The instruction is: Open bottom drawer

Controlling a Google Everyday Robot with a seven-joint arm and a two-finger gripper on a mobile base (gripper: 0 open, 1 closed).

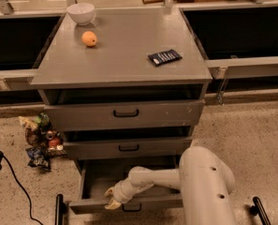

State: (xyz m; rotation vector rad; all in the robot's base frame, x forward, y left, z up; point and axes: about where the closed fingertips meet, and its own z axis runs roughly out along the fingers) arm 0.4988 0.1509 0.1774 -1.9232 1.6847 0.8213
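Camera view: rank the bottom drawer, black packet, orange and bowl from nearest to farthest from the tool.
The tool sits at the open drawer's front edge.
1. bottom drawer, right under it.
2. black packet, cabinet top, right.
3. orange, top, left.
4. bowl, back left corner.

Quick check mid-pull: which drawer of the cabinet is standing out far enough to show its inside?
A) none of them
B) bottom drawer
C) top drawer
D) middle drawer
B: the bottom drawer sits well forward of the cabinet with its inner floor in view, and the gripper is at its front edge.
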